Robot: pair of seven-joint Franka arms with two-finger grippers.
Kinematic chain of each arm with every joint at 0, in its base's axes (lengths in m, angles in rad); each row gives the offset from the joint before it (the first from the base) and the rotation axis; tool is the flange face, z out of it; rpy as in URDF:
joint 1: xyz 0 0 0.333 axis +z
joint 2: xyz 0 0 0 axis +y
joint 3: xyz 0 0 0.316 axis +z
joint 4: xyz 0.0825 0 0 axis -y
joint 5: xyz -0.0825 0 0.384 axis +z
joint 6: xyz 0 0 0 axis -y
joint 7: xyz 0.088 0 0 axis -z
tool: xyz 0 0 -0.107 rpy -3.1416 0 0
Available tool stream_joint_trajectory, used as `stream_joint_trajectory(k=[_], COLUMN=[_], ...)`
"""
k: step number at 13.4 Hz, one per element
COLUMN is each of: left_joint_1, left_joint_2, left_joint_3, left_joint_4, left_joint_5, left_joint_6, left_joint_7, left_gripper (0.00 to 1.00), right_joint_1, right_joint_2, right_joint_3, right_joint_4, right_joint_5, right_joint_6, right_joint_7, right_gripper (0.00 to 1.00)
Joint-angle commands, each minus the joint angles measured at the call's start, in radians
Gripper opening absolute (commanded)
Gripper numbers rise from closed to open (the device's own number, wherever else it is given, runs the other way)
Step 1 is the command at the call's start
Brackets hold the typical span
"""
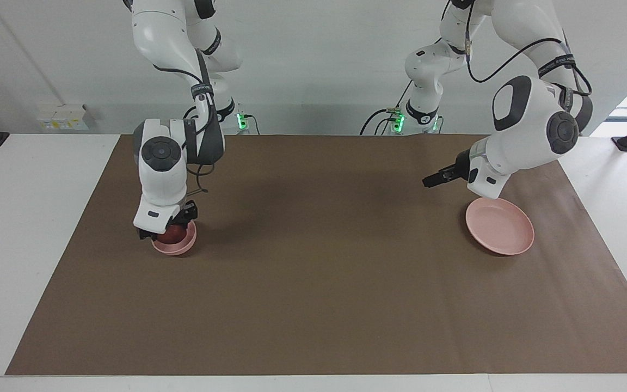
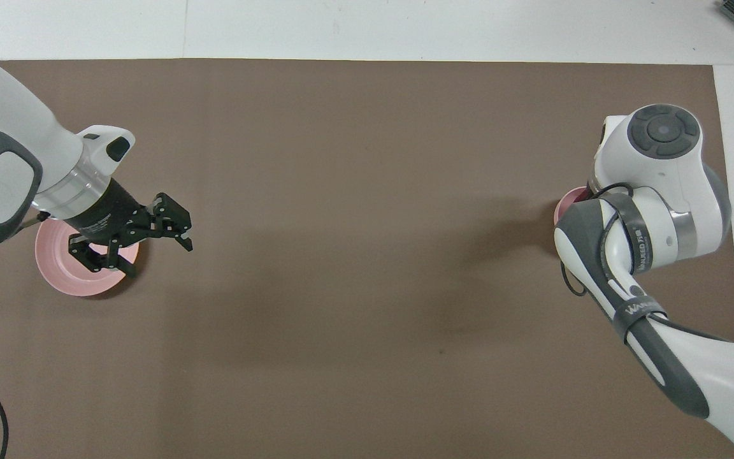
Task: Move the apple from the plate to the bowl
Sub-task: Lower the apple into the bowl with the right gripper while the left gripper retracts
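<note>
The small dark red apple sits low inside the small deep pink bowl toward the right arm's end of the table. My right gripper reaches straight down into the bowl and is shut on the apple. In the overhead view the right arm hides the apple and leaves only a sliver of the bowl showing. The flat pink plate lies bare toward the left arm's end; it also shows in the overhead view. My left gripper is open and empty, in the air over the plate's edge.
A brown mat covers the table between the bowl and the plate. White table margins run along both ends of the mat.
</note>
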State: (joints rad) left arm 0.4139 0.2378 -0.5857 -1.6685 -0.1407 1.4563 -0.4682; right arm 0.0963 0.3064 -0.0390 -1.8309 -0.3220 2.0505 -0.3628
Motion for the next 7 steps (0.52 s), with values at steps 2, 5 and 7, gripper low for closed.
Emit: stream_joint_trajectory(k=[2,5,7], left_joint_1=[0.043,0.042,0.051], left_joint_2=[-0.005,0.052,0.043], left_joint_3=[0.017,0.029,0.033], left_joint_4=[0.038,0.146,0.154], left_joint_5=[0.079,0.147,0.156], left_joint_6=[-0.071,-0.178,-0.168], left_joint_7=[0.171,0.177,0.177], left_gripper=[1.0,1.0,1.0], right_joint_1=[-0.015,-0.015,-0.015], right_joint_2=[0.016,0.019,0.025], right_joint_3=[0.001,0.001,0.002], right_joint_4=[-0.018,-0.024,-0.027], right_joint_5=[-0.028,-0.028,-0.025], right_joint_6=[0.054,0.059,0.062], right_joint_7=[0.025,0.05,0.074], right_gripper=[0.0,0.0,0.0])
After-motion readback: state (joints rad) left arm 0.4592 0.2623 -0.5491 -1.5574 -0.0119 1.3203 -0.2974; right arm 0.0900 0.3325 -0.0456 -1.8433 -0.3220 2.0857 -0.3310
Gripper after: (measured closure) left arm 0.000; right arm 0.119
